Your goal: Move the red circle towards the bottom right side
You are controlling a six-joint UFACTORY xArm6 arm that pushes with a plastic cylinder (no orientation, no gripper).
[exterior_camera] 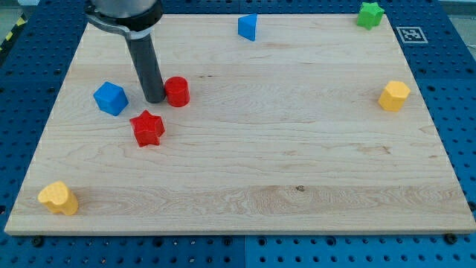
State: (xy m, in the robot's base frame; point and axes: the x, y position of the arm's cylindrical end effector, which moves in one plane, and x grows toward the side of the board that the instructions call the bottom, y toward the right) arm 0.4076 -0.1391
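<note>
My tip (155,99) rests on the wooden tabletop (297,164) in the upper left part of the view, pressed against the left side of the red circle (177,91), or so close to it that no gap shows. The tool here is a plain dark rod with no jaws, so it has no wide or narrow setting and it holds nothing; it only stands upright beside the block.

The red circle is a short cylinder standing on its flat end, left of the board's middle and towards the view's top. Just below it and slightly to the view's left lies the red star (147,128), apart from both the circle and the rod. The blue cube (110,98) sits to the view's left of the rod, near it but not touching.

Near the top edge, right of centre-left, a blue block (248,27) of wedge-like shape stands alone. The green star (369,15) is in the top right corner. A yellow hexagonal block (394,96) sits by the right edge, and another yellow block (59,198), of rounded uneven shape, lies in the bottom left corner
</note>
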